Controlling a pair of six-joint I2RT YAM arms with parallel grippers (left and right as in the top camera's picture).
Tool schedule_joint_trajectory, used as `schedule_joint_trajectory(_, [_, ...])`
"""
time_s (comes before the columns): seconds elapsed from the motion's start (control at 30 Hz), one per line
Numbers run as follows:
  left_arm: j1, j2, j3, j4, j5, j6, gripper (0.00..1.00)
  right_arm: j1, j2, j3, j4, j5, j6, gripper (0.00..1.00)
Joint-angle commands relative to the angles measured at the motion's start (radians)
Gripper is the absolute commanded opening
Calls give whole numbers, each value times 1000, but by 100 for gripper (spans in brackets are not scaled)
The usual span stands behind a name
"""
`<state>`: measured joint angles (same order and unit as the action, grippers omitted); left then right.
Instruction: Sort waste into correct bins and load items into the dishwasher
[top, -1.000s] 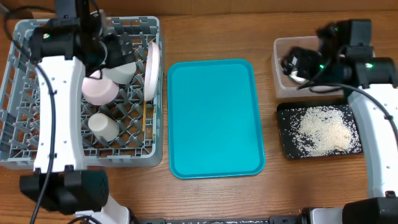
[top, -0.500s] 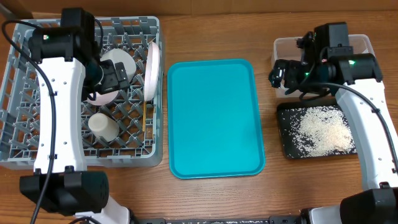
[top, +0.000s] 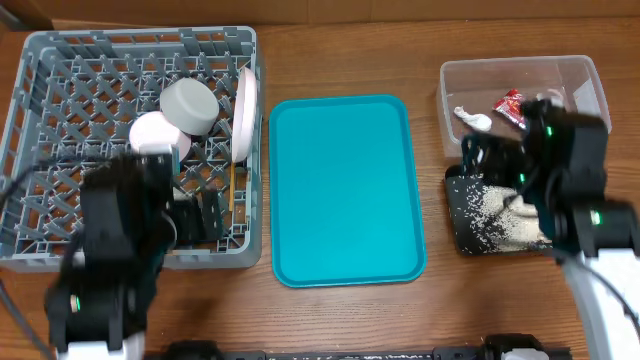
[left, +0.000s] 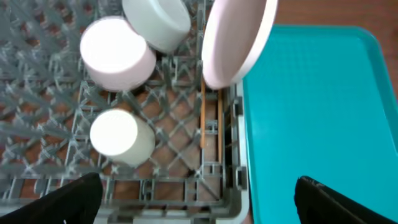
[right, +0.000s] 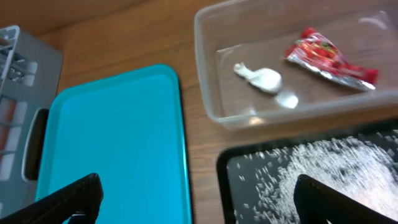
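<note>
The grey dish rack (top: 60, 110) holds the grey bowl (top: 190, 105), the white bowl (top: 153, 133), the white plate (top: 245, 98) on edge and the chopsticks (top: 232, 188). The left wrist view shows the small white cup (left: 121, 137) beside them. My left gripper (left: 199, 208) is open and empty over the rack's front half. The clear tub (top: 590, 75) holds the red wrapper (top: 510, 106) and white scrap (top: 470, 117). Rice (top: 505, 215) lies in the black tray (top: 462, 240). My right gripper (right: 199, 208) is open and empty over the back edge of the black tray.
The teal serving tray (top: 345, 190) lies in the middle between rack and bins. It shows in the right wrist view (right: 112, 143) and in the left wrist view (left: 323, 112). Bare wooden table runs along the front edge and behind the tray.
Both arms have pulled back toward the table's front. The left arm has left the back of the rack. The right arm has left the clear tub, uncovering the wrapper and scrap.
</note>
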<state>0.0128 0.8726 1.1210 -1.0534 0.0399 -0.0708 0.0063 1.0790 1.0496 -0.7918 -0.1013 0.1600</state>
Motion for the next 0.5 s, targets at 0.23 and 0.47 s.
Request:
schedule_joint_trajectory(0.23, [0, -146, -111, 10, 9, 11, 100, -2, -45, -67, -104, 130, -3, 100])
schedule_joint_trajectory(0.47, [0, -141, -111, 10, 9, 11, 100, -2, -16, -67, -104, 130, -3, 100])
